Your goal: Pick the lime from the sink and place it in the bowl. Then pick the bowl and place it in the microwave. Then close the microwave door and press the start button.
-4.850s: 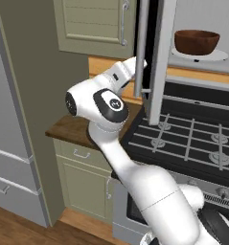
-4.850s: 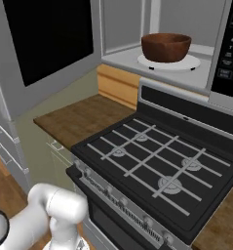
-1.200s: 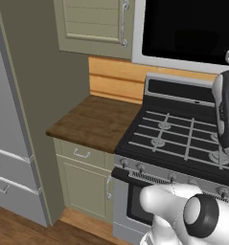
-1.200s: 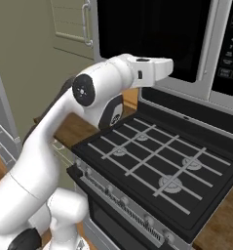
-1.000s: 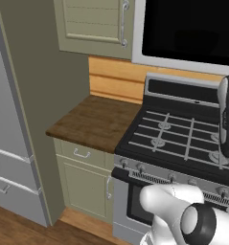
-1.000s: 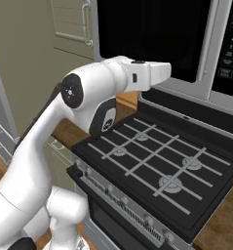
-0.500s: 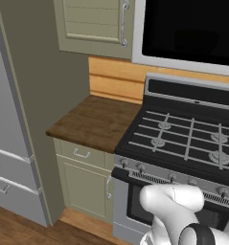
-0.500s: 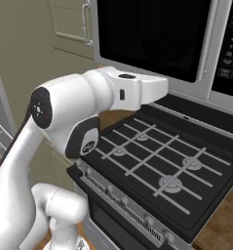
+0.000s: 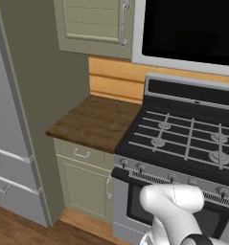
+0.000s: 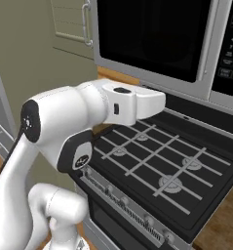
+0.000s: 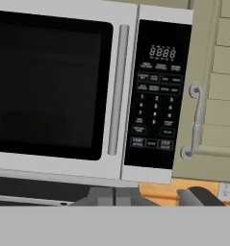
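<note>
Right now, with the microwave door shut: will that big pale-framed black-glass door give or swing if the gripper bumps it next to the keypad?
The pale-framed black-glass microwave door sits flush with the casing, so a light push probably won't move it. It looks like a stiff flat panel, unlikely to flex. Its upright grey handle stands proud, so a sideways brush could catch there.

One microwave (image 11: 87,91) with one closed microwave door (image 11: 54,86) and one vertical door handle (image 11: 117,91), one black keypad panel (image 11: 157,91), one gas range (image 9: 183,139) carrying four burners, one wooden countertop (image 9: 94,122), one cabinet door (image 11: 217,81) at 3 o'clock with one curved handle (image 11: 196,120).
</note>
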Controlling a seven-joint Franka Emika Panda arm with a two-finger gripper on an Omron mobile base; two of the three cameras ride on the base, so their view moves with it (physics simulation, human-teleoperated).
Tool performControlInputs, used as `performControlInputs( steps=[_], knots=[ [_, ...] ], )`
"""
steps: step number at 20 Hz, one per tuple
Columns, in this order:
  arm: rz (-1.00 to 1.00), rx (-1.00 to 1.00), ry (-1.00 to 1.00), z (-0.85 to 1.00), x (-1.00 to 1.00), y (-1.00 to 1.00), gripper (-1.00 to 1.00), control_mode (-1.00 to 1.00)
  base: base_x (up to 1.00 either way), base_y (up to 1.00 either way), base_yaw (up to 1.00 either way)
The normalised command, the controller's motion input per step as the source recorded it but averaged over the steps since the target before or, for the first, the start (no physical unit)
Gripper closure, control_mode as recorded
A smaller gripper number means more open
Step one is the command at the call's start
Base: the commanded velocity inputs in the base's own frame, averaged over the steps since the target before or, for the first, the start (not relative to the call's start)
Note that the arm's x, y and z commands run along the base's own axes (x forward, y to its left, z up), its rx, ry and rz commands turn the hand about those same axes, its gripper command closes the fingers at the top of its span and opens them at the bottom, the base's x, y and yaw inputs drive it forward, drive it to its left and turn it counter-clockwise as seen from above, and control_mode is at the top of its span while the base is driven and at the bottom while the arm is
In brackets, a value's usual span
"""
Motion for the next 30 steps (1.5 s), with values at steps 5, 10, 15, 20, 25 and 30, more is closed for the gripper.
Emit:
performControlInputs(
  steps=[5,10,15,20,25,30],
  knots=[
    [-0.01,0.00,0.00,-0.01,0.04,-0.02,1.00,-1.00,0.00,0.00,0.00],
    [0.00,0.00,0.00,0.00,0.19,-0.02,1.00,-1.00,0.00,0.00,0.00],
    [0.01,0.00,0.00,0.00,0.42,-0.12,1.00,-1.00,0.00,0.00,0.00],
    [0.02,0.04,0.00,0.00,0.17,-0.24,1.00,-1.00,0.00,0.00,0.00],
    [0.01,0.04,0.00,0.00,0.14,-0.28,1.00,-1.00,0.00,0.00,0.00],
    [0.00,0.01,0.00,0.03,0.22,-0.22,1.00,-1.00,0.00,0.00,0.00]
  ],
)
